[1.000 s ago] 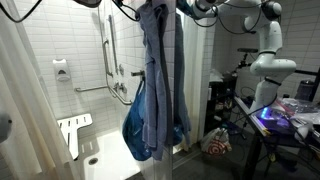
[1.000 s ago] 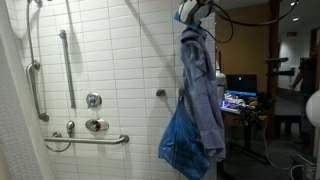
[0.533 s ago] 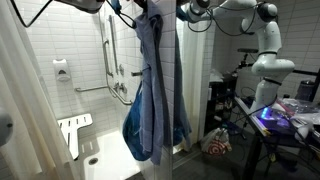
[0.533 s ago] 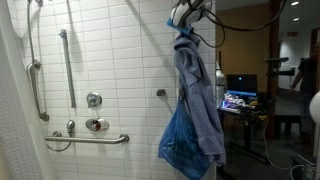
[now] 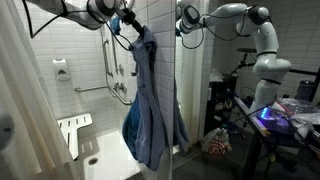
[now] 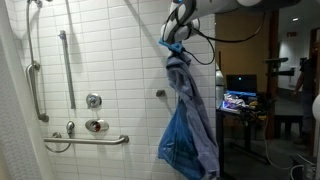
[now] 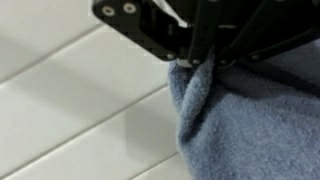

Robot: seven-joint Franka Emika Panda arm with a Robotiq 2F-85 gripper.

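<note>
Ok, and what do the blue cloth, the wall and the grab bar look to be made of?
The blue cloth: soft fabric, maybe terry or fleece; matte, fuzzy nap in the wrist view, hanging in limp folds. The wall: glazed white tile, likely ceramic; grout lines, faint sheen. The grab bar: polished metal; bright highlights.

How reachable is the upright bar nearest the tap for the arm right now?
Likely yes: the gripper, shut on the blue cloth, is high by the tiled wall, and only bare tile lies between it and the upright bar.
</note>
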